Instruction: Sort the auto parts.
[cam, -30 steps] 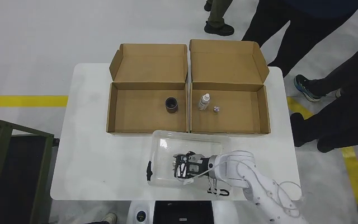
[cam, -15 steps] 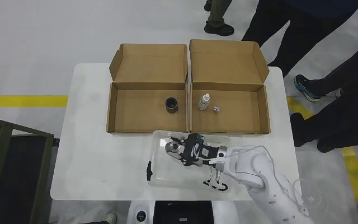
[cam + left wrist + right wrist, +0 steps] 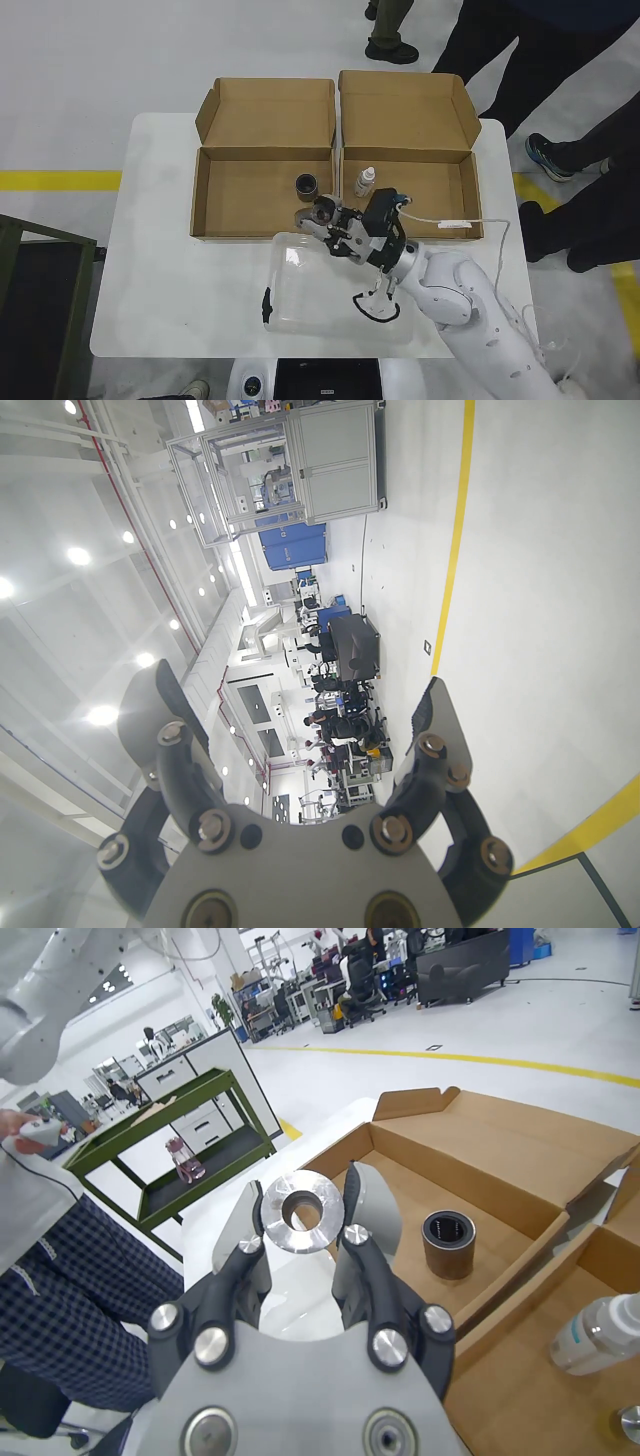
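Right gripper, jaws pinching a flat, polished metal ring over a cardboard box; left gripper, jaws spread.

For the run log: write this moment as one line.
right hand shut on metal ring | above left box front edge | black bushing in left box | left hand open, empty

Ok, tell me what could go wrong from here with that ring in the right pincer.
The right pincer pinches the metal ring only by its edge, so it may slip. It hangs near the front wall of the left box; released now, it might strike that wall or land outside. Farther in, it could hit the black sleeve.
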Motion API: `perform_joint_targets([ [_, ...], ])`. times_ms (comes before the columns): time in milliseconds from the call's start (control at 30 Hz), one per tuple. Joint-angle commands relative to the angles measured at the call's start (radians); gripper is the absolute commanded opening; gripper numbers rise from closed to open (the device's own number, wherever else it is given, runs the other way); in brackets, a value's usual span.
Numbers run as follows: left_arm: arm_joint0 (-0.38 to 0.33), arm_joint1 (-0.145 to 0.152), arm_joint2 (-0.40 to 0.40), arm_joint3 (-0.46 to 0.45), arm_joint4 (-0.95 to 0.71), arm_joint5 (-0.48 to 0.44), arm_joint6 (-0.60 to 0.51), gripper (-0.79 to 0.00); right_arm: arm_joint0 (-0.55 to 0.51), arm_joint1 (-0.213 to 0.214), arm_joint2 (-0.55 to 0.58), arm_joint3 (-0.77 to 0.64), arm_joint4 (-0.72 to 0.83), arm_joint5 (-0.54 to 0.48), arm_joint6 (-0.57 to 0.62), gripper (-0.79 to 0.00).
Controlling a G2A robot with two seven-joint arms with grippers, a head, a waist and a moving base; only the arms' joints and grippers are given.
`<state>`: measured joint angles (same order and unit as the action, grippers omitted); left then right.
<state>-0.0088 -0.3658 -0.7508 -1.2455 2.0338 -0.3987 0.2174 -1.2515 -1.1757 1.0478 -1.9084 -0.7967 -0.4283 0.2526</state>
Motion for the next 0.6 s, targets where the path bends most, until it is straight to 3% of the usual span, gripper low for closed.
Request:
perform_joint_targets([
  [0, 0.0, 0.0, 0.0, 0.0, 0.0, 0.0, 0.0, 0.0, 0.007, -0.003, 0.003, 0.003, 0.02, 0.018, -0.005, -0.785],
  [267, 0.0, 0.0, 0.0, 0.0, 0.0, 0.0, 0.0, 0.0, 0.014, -0.011, 0.027, 0.023, 0.104, 0.084, -0.036, -0.785],
  [567, 0.0, 0.0, 0.0, 0.0, 0.0, 0.0, 0.0, 0.0, 0.024, -0.01, 0.061, 0.019, 0.092, 0.096, -0.005, -0.785],
])
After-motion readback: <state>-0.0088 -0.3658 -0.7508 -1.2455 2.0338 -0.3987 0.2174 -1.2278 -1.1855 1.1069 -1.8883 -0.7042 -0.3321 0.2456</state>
